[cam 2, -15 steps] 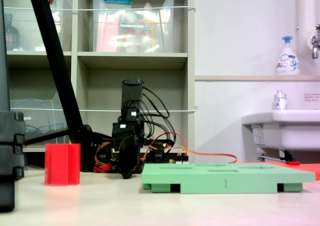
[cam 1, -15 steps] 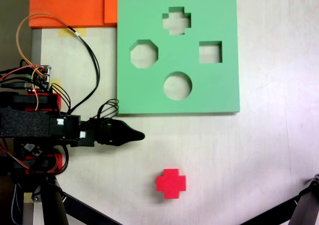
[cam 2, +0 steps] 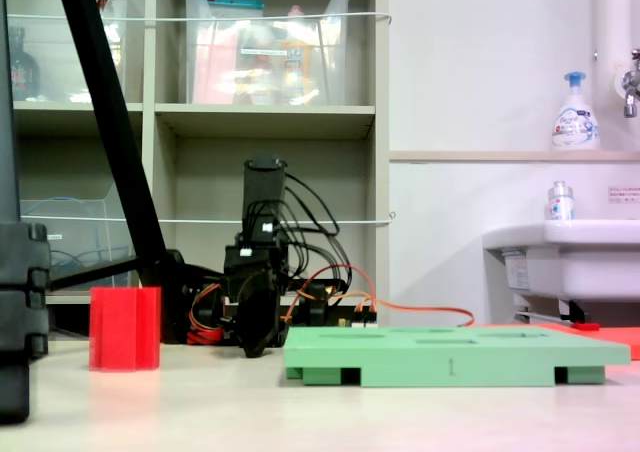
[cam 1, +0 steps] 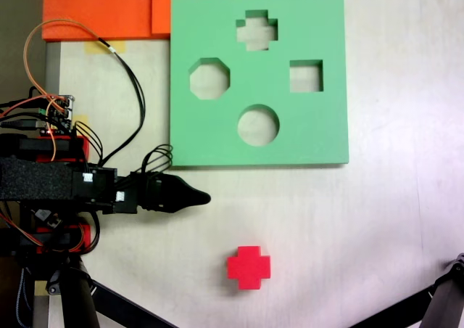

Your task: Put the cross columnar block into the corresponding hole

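Observation:
The red cross columnar block [cam 1: 248, 267] stands upright on the pale table, near the lower middle of a fixed view from above, and at the left in a fixed view from table level [cam 2: 125, 329]. The green foam board [cam 1: 217, 23] lies flat farther up, its plus-shaped hole [cam 1: 257, 30] near the top edge. My gripper [cam 1: 205, 196] rests low over the table, left of the block and just below the board's lower left corner, touching neither. Its black jaws are part open, holding nothing. From table level the gripper [cam 2: 257, 344] sits just left of the board [cam 2: 455, 354].
The board also has an octagonal [cam 1: 209, 79], a square [cam 1: 306, 76] and a round cutout [cam 1: 258, 125]. Orange foam sheets [cam 1: 101, 7] lie at the top left. Wires [cam 1: 130, 81] loop by the arm's base. Black tripod legs [cam 1: 435, 306] cross the lower corners.

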`<act>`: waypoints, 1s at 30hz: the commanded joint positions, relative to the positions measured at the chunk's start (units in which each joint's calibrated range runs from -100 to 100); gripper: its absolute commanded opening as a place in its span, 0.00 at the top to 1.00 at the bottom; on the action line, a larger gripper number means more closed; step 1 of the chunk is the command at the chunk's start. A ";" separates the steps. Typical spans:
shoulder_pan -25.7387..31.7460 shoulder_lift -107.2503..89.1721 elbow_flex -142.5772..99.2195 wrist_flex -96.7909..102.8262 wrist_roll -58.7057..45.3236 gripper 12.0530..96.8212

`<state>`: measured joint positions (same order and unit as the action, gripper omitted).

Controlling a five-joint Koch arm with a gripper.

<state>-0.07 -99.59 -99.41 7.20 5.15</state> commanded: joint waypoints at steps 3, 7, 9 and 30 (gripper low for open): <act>-0.05 -0.41 -0.59 -5.90 -0.24 0.56; -0.15 -0.41 -0.59 -5.80 0.68 0.56; -0.59 -0.41 -0.59 -5.70 1.61 0.55; -11.48 15.79 57.14 -78.21 29.89 0.69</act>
<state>-11.36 -87.00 -47.57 -65.05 35.19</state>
